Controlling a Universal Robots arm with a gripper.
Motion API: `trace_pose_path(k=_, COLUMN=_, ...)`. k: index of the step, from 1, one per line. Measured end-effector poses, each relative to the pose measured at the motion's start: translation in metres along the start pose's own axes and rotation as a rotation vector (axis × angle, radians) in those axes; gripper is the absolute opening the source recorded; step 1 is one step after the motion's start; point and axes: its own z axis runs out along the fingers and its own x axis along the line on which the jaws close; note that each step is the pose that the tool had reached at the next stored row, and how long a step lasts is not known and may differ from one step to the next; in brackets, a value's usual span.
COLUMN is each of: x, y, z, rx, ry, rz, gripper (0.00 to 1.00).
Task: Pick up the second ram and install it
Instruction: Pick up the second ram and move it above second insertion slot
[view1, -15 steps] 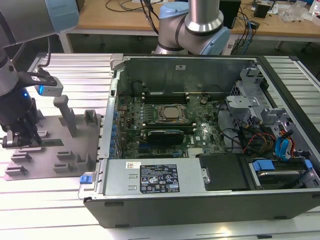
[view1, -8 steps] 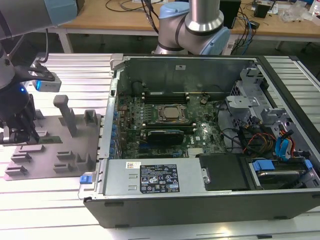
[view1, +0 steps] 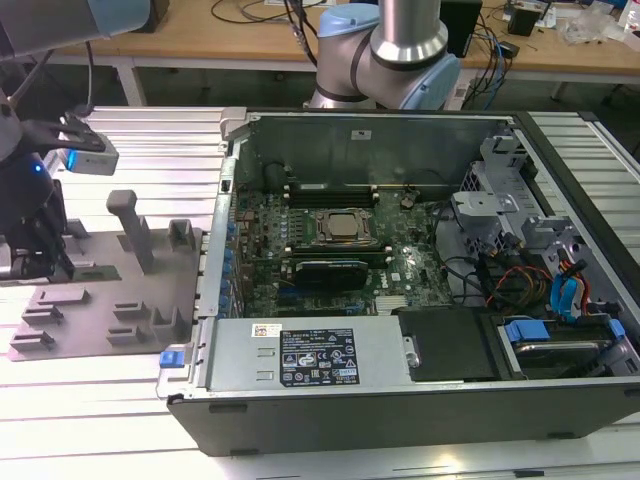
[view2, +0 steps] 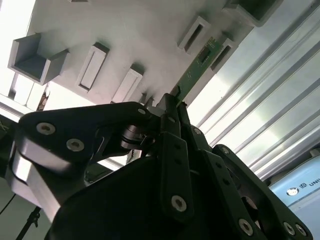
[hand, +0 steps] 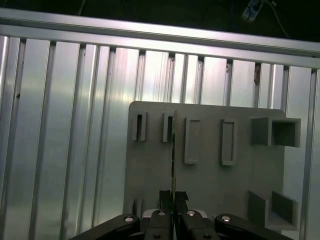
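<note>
The arm (view1: 412, 22) is a brushed silver tube joined to rounded grey housings with pale blue caps, upper middle of the exterior view. The claw (view2: 172, 100) is matte black, with flat linked bars, round silver screws and narrow fingers (hand: 164, 199).

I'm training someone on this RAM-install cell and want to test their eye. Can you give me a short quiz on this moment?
1. True or false: the gripper is shut on the second ram.
2. What is the gripper above? A) the grey fixture plate B) the CPU socket C) the power supply
3. Fill in: the grey fixture plate lies to the exterior view's ____ of the computer case.
Key: 1 true; 2 A; 3 left.
</note>
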Motion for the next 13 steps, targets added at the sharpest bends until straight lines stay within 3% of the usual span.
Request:
trace_pose_path(k=5, x=-0.0003, y=0.0006, z=-0.0141, rx=0.0, ry=0.0, rz=0.0, gripper=0.11)
trace_pose_path(k=13, x=-0.0005, y=0.0012, z=-0.0274, rx=0.0, ry=0.0, rz=0.0, gripper=0.11)
